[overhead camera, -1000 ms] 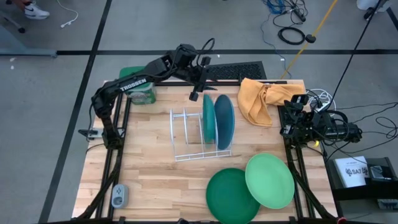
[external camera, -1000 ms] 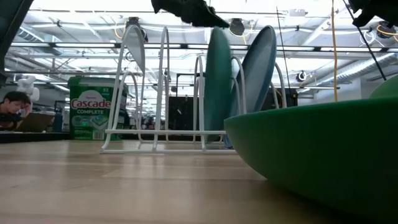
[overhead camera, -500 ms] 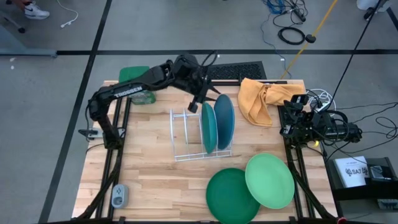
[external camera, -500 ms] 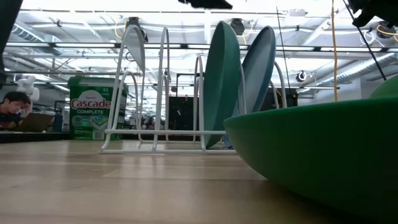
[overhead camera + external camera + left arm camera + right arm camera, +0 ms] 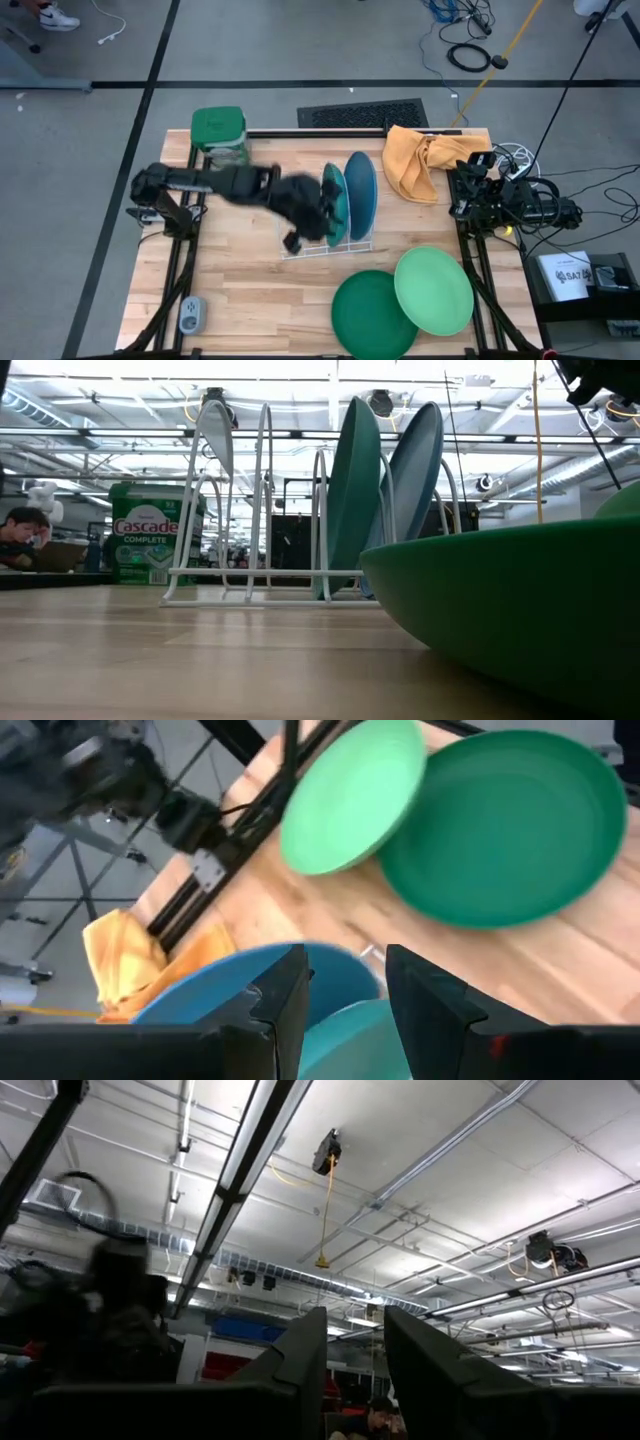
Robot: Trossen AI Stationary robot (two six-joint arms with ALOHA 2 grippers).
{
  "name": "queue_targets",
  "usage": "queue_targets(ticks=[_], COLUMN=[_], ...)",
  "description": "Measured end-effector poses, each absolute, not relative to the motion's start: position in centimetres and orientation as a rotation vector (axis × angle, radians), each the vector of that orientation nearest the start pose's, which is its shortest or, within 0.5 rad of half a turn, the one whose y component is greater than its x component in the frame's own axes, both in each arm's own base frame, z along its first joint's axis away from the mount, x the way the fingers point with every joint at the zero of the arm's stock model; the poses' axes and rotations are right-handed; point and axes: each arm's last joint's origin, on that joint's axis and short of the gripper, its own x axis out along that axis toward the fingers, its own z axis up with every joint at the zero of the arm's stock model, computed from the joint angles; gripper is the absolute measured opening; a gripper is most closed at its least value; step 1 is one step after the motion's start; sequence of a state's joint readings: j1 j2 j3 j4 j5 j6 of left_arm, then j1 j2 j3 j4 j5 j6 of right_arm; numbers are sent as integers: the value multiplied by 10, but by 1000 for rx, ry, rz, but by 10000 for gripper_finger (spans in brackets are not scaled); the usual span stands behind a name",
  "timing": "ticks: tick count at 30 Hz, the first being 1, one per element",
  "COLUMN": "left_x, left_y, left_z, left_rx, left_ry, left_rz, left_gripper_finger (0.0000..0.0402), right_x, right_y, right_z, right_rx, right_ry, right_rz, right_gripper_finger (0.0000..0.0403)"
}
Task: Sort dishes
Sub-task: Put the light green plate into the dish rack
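The teal plate (image 5: pixel 335 205) and the blue plate (image 5: pixel 361 194) stand on edge in the white wire rack (image 5: pixel 300 215), both leaning the same way in the low view (teal plate (image 5: pixel 355 500), blue plate (image 5: pixel 415 470)). The dark green plate (image 5: pixel 372 312) lies flat near the table's near edge. The light green plate (image 5: pixel 433 290) lies with one side on the dark green plate's rim. My left gripper (image 5: pixel 345 1010) is open and empty above the rack (image 5: pixel 318 218), its picture blurred. My right gripper (image 5: pixel 355 1370) is open and empty at the table's right edge, pointing up.
A green lidded tub (image 5: pixel 220 135) stands at the far left. An orange cloth (image 5: pixel 420 160) lies at the far right. A small grey device (image 5: pixel 190 315) lies near the near left corner. Bare wood lies left of the rack and in front of it.
My left gripper has swung from the rack's far side toward the near edge and is now over the rack. The teal plate has tipped from nearly upright to lean toward the blue plate, its lower edge staying in the rack.
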State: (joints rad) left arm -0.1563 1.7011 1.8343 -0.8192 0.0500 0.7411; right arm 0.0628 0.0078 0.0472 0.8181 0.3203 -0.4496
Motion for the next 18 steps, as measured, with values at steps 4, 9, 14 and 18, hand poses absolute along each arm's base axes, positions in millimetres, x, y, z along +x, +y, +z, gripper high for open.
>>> queue_targets(ticks=[4, 9, 14, 18], left_x=[361, 374, 400, 421], left_y=[-103, -152, -185, -201], left_z=[391, 380, 349, 315], left_rx=[795, 846, 866, 890], left_ry=[554, 450, 400, 423], left_rz=[-420, -324, -253, -206], left_gripper_finger=[136, 136, 136, 136], right_x=[61, 61, 61, 60], right_y=[-5, -5, -5, -5], right_z=[247, 247, 248, 248], right_rx=[-257, -263, -261, -258], right_ry=[-770, -770, -778, -782], right_rz=[-425, -428, -428, -424], right_gripper_finger=[98, 98, 98, 98])
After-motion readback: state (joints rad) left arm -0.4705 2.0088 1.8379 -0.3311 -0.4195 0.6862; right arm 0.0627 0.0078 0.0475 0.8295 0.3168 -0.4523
